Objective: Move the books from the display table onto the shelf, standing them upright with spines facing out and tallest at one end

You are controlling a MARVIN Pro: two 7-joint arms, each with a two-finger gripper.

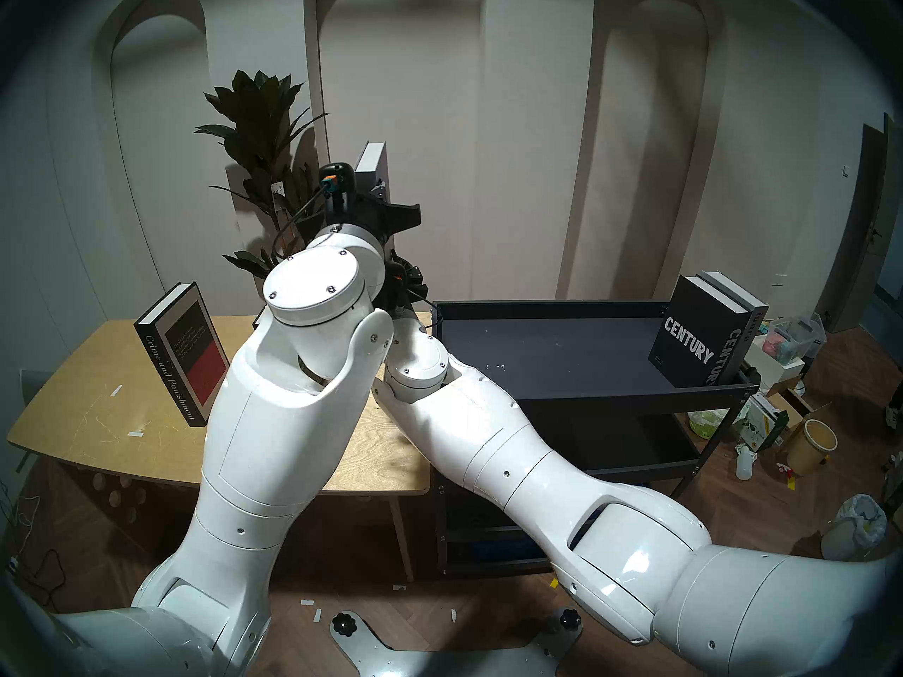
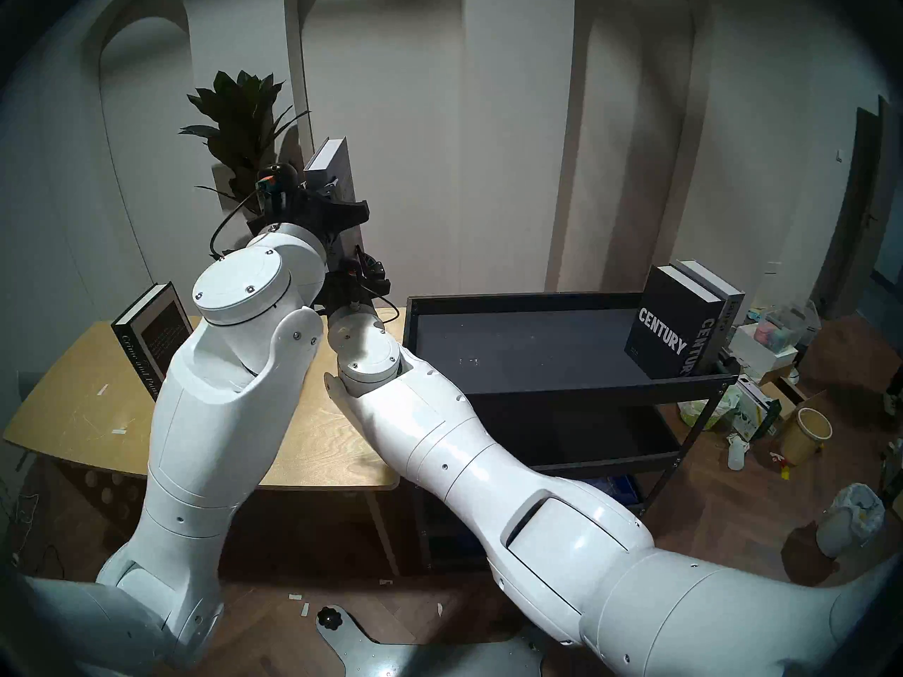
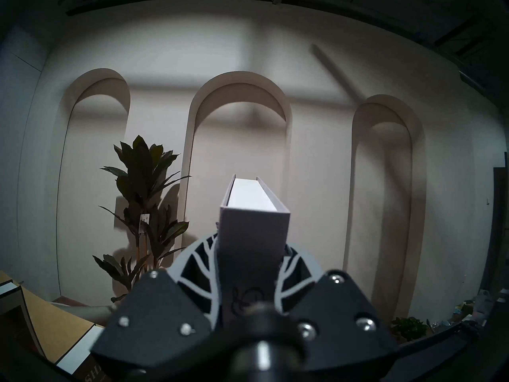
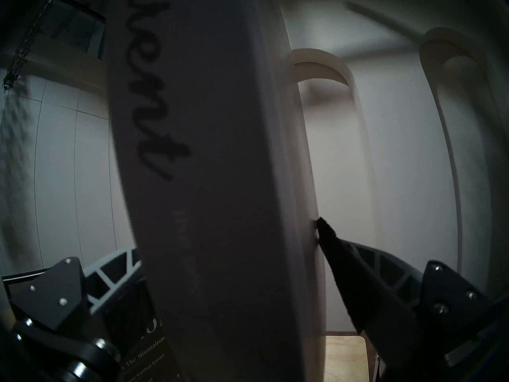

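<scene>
While the grey hardcover (image 3: 253,235) stands upright in the air above the gap between the plywood display table (image 1: 88,417) and the black metal cart (image 1: 562,348), the left gripper (image 3: 252,279) is clamped on its upper end, white page edges facing up. Lower on the same book, whose spine shows the cursive letters "ent" in the right wrist view, the right gripper (image 4: 228,263) straddles it with fingers spread wide; one dark fingertip (image 4: 322,227) touches the cover's right side, and whether the other finger touches cannot be told. On the cart's top tray, Century (image 1: 694,339) stands upright at the far right end, a grey book (image 1: 738,300) just behind it. Crime and Punishment (image 1: 183,353) stands tilted on the table's left part. A leafy potted plant (image 1: 264,124) rises behind the table.
</scene>
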